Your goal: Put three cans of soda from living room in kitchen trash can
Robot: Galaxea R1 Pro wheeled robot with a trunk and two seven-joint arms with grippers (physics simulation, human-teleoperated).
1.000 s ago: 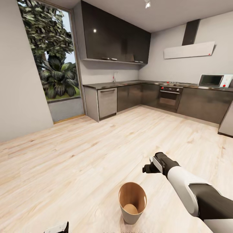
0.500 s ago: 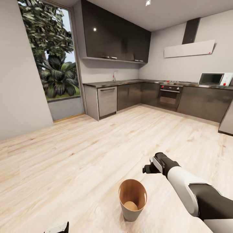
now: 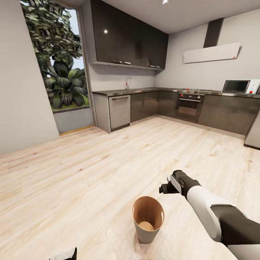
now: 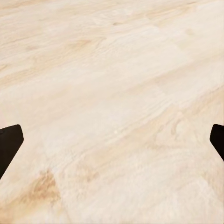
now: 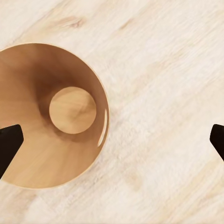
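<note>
L gripper (image 4: 112, 140): fingers wide apart, nothing btwn them, just bare kitchen floor (image 4: 112, 70) beyond the tips. Tash can (image 3: 147, 224) stands upright, bottom looks bare, no soda can in view. R gripper (image 5: 112, 140): fingers also spread, empty, bin mouth under one fingertip. Judging by that, all three cans left to fetch.

Bright, even daylight, soft shadows, sharp

Right arm reaches forward, its end effector (image 3: 165, 187) spread wide, empty.
</note>
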